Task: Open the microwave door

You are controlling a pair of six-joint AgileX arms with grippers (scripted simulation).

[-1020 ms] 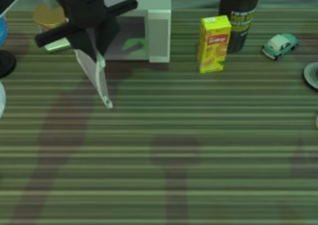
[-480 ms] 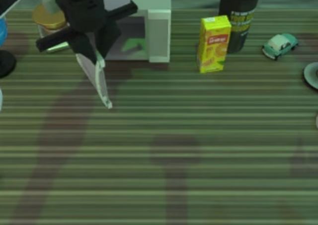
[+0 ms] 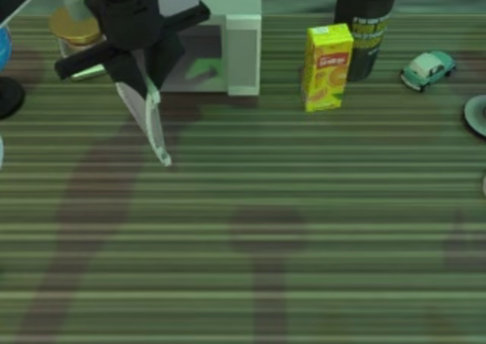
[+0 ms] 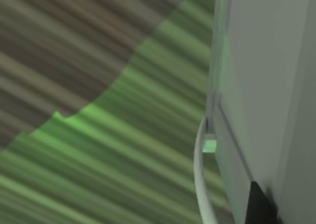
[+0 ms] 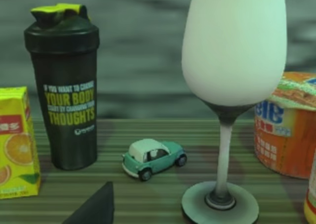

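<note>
Pale grey-white and boxy, the microwave (image 3: 220,36) stands at the far edge of the table (image 3: 304,230), left of centre in the top view, with its narrow plain side panel (image 3: 243,54) facing front on its right. Left of it, partly behind the arm, sits a round gold-lidded tin (image 3: 72,25). The microwave door (image 3: 148,120), a flat pale panel with a translucent greyish window, is swung wide open: it stands out from the oven's left front corner toward the near side of the table, edge-on from above, and the grey cavity (image 3: 199,59) lies exposed. The left gripper (image 3: 140,86), black, is right at the door's free outer edge, above the opening's left part. Whether its fingers are spread or pinching the door I cannot tell; the left wrist view shows only the pale panel (image 4: 256,85) close up and a dark finger tip (image 4: 259,204) against it.

Right of the microwave stands an upright yellow orange-juice carton (image 3: 327,67), then just beside it a tall black shaker bottle (image 3: 367,26) with yellow lettering. Farther right is a small teal toy car (image 3: 427,69) with a white roof. At the table's right edge are a white-filled wine glass (image 5: 232,61) and an orange printed tub (image 5: 289,125), seen from the right wrist. The right gripper (image 5: 94,206) shows there only as a dark tip; its state cannot be told.
</note>
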